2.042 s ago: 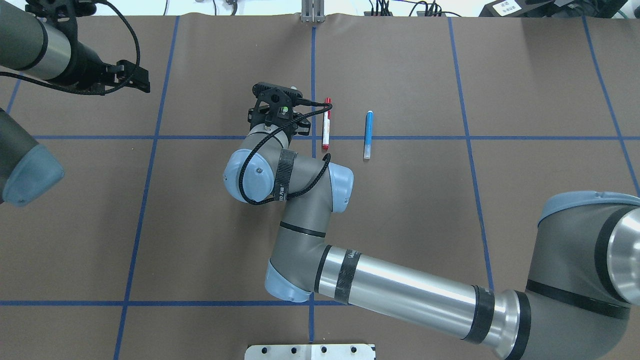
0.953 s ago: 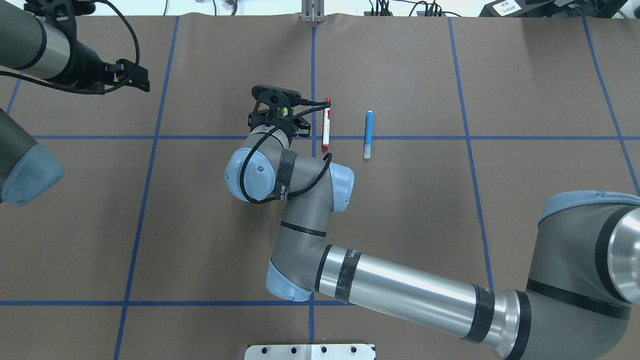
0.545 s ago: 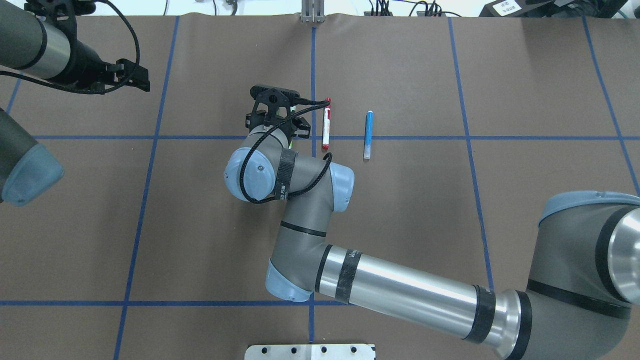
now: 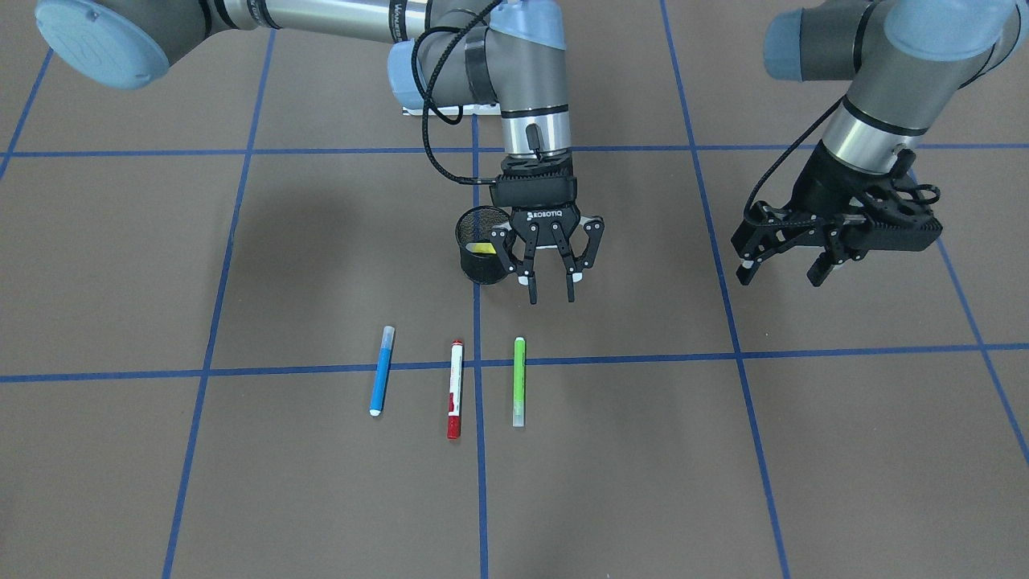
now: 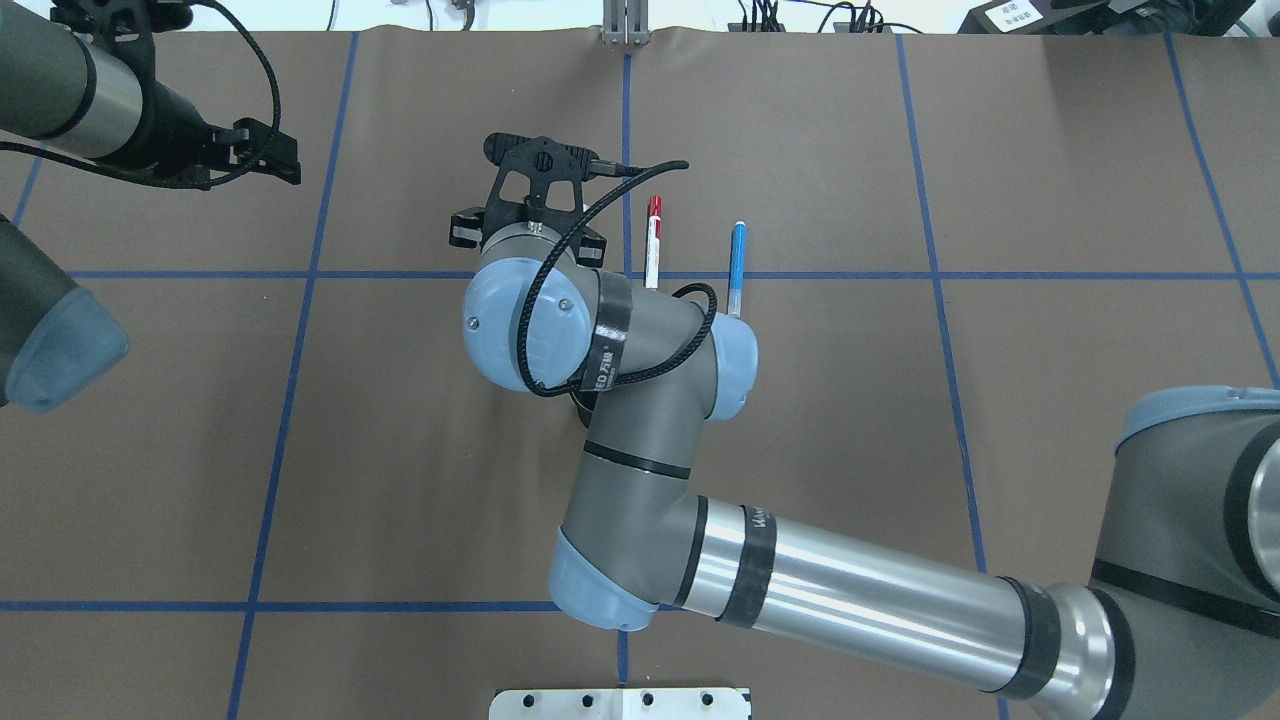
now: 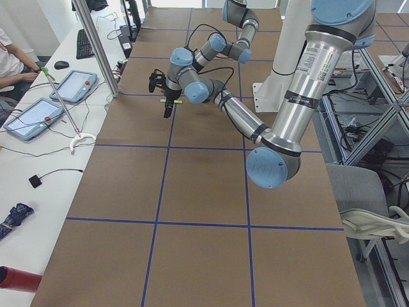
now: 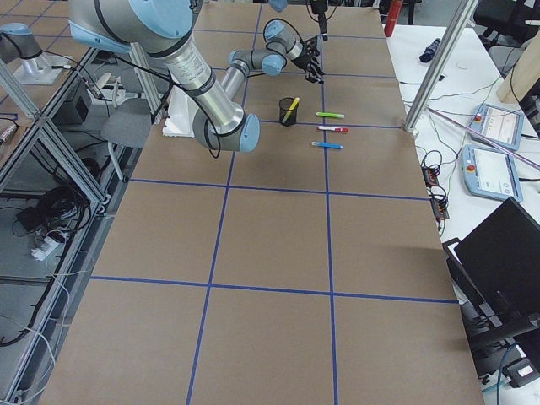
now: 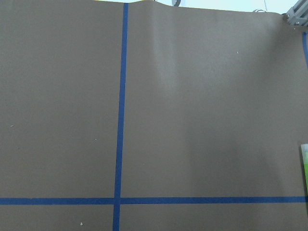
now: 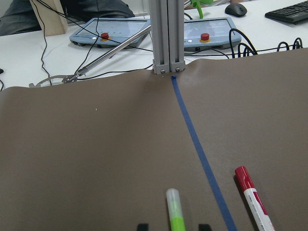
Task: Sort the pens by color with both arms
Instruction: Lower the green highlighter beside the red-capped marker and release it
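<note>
R gripper (image 4: 551, 296) hangs just beside black mesh cup (image 4: 478, 269), jaws open, empty. Yellow pen (image 4: 482, 248) is inside cup. Green pen (image 4: 519, 382), red-ended pen (image 4: 455, 388), blue pen (image 4: 381, 370) lie near cup in a row. L gripper (image 4: 780, 277), well apart from cup, jaws open too.

Robotics lab: teach pendants (image 9: 110, 31), aluminium framing (image 9: 167, 36), taped-grid table (image 5: 1050, 150).

Table: brown sheet (image 5: 1050, 150), marked into squares by blue tape (image 5: 940, 275).
Edge: aluminium post (image 9: 166, 33), upright at the table's far side.
Beyond: white bench (image 6: 25, 153) bearing two pendants (image 9: 108, 31) with red buttons, a keyboard (image 9: 293, 13) and a mouse (image 9: 236, 8).
Seat: grey chair (image 6: 345, 192) beside the table.
Screen: black desktop monitor.
</note>
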Robot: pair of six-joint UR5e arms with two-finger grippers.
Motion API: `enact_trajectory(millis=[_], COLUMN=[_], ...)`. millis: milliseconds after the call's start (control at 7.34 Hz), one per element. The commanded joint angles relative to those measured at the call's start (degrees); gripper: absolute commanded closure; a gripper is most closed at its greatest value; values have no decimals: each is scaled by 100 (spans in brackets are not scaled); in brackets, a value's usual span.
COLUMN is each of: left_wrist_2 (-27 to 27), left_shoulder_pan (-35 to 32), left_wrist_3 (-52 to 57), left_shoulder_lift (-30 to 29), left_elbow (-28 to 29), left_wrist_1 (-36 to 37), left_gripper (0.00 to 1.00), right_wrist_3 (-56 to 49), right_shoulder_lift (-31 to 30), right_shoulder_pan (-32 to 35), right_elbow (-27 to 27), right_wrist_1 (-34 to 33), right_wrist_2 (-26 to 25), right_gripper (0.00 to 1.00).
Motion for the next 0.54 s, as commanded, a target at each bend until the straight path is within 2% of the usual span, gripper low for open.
enact_trajectory(millis=[0,136,272,408], left_wrist_2=[-13,-135,-406,-756], left_shoulder_pan=[6,24,41,68], left_wrist_3=[-205,-588,-810,-1195], left_shoulder_lift=[-44,-96,-236,-333], left_elbow=[9,26,53,53], left_wrist_1=[35,26,35,35], left_gripper=[0,0,0,0], right_wrist_3=[-11,-28,-80,-238], right_shoulder_lift=[-776,-1294,-1664,-1955], right_shoulder_pan=[484,792,1108,1372], right_elbow=[1741,2341,2643,2812], right_wrist_1=[-738,-785,-777,-777], right_wrist_2=[1140,1712,2265,2689], right_gripper=[41,34,22,2])
